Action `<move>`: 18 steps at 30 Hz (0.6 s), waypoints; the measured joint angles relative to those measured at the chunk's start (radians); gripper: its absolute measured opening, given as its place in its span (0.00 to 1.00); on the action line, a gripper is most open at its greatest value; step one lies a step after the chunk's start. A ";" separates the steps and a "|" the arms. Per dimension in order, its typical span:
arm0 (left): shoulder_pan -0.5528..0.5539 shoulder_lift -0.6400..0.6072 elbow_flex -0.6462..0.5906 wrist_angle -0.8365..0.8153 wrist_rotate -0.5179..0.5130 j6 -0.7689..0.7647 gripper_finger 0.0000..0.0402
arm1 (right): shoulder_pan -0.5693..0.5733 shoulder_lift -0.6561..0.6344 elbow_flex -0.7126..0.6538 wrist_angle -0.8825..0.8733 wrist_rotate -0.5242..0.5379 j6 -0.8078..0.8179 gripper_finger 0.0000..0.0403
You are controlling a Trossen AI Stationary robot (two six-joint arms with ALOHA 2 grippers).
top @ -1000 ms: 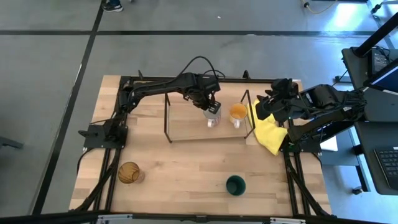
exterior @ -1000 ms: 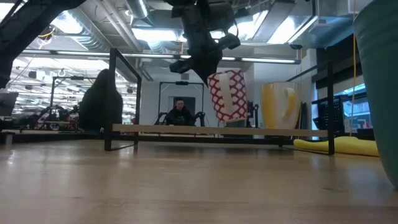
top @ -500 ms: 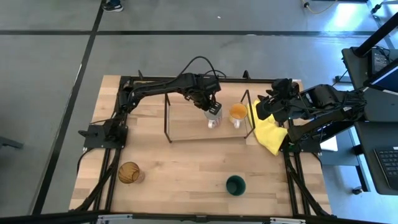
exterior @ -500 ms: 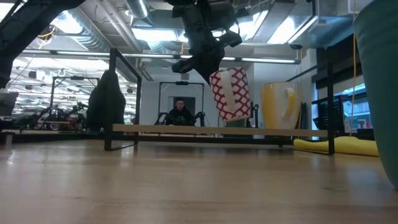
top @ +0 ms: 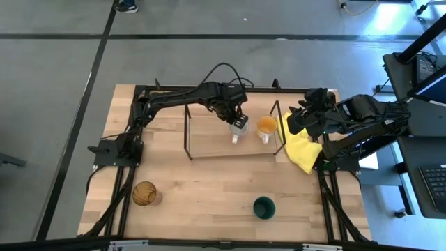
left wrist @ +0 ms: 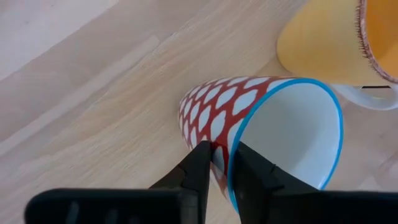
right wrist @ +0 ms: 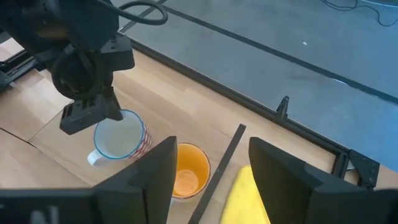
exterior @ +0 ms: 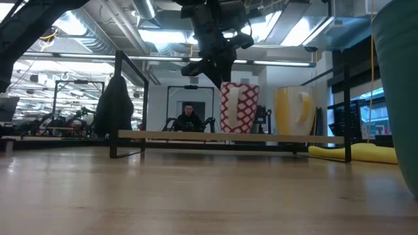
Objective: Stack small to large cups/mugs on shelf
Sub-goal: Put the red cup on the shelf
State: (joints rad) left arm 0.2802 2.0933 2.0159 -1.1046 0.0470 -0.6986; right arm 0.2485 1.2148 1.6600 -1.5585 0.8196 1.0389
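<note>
A white mug with a red pattern and blue rim (exterior: pixel 238 108) stands upright on the shelf's wooden board (exterior: pixel 176 135), just left of the orange-inside mug (exterior: pixel 292 111). My left gripper (top: pixel 235 118) is opening at the patterned mug's rim. The shelf (top: pixel 209 148) stands at the table's far middle. The dark green cup (top: pixel 264 207) stands at the near right and the amber ribbed tumbler (top: pixel 145 193) at the near left, both on the table. My right gripper (top: pixel 300 118) is open and empty, up over the shelf's right end. My left gripper loosely straddles the patterned mug's wall at the rim (left wrist: pixel 219 154), one finger inside the mug (left wrist: pixel 249 171) and one outside (left wrist: pixel 198 165). The fingers come from above, slanting down. The mug is upright with its base on the shelf board.
A yellow cloth (top: pixel 301 150) lies on the table right of the shelf. The shelf's black wire end frames (top: pixel 187 132) rise at both ends. Bare tabletop lies between the tumbler and the green cup. People show in the room behind (exterior: pixel 189 117).
My left gripper has stayed at the same height and let the patterned mug settle upright: it hung tilted above the board and now stands upright on it beside the orange-inside mug. The gripper has begun to open at the rim.
</note>
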 joint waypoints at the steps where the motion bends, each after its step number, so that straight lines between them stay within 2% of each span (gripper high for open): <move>1: 0.000 0.000 0.000 0.000 0.007 0.001 0.14 | 0.000 0.000 0.000 -0.001 0.000 0.000 0.50; 18: -0.026 0.028 0.000 -0.006 0.050 -0.004 0.14 | 0.000 0.000 0.001 -0.012 0.000 0.000 0.50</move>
State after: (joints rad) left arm 0.2543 2.1216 2.0163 -1.1110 0.0975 -0.7029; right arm 0.2481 1.2148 1.6608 -1.5707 0.8200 1.0386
